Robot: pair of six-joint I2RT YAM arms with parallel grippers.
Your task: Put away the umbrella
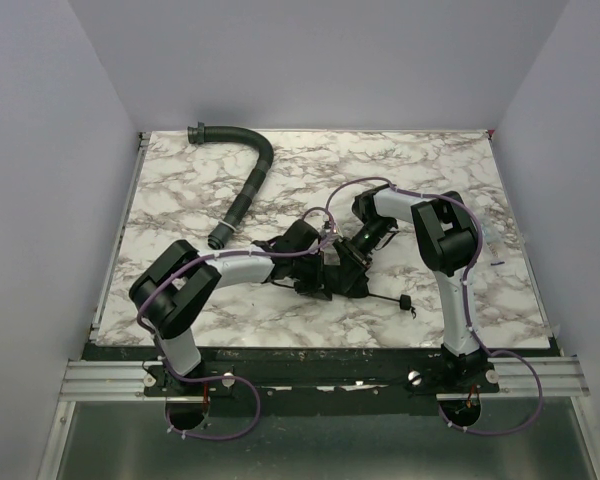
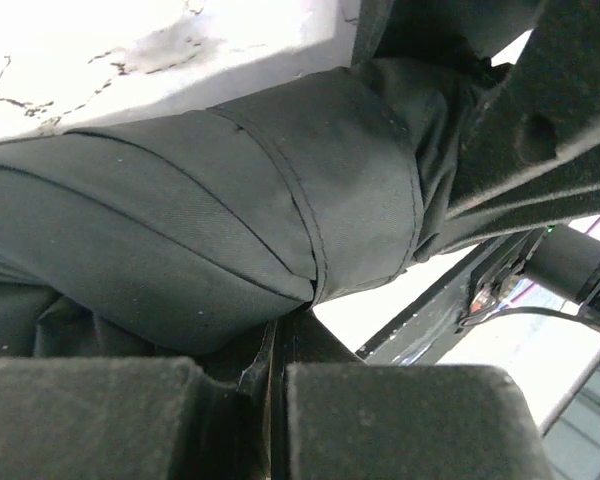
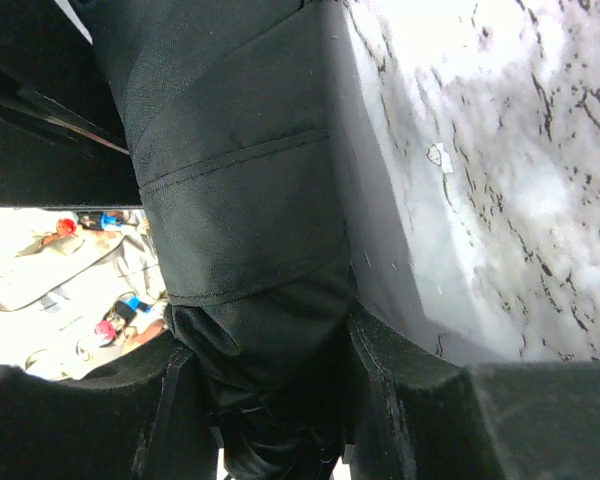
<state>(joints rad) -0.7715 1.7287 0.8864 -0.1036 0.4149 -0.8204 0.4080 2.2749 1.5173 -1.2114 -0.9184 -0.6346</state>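
On the table (image 1: 180,185), mid top view, the umbrella (image 1: 338,284) is held by the left gripper (image 1: 320,262) at 9 o'clock and the right gripper (image 1: 353,260) at 2. Left wrist: just a thin fold is pinched, easily lost. Right wrist: the bundle's clamped between fingers (image 3: 405,400); it could get unrolled by tugging.

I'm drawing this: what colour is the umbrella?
The umbrella is dark greenish-black, clearest in left wrist view.

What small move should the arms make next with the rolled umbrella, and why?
Probably the left gripper should pull its pinched fold snug around the umbrella while the right gripper holds steady. The canopy is bundled with a band across it, the right gripper clasps it from both sides, and the left jaws are shut on loose fabric.
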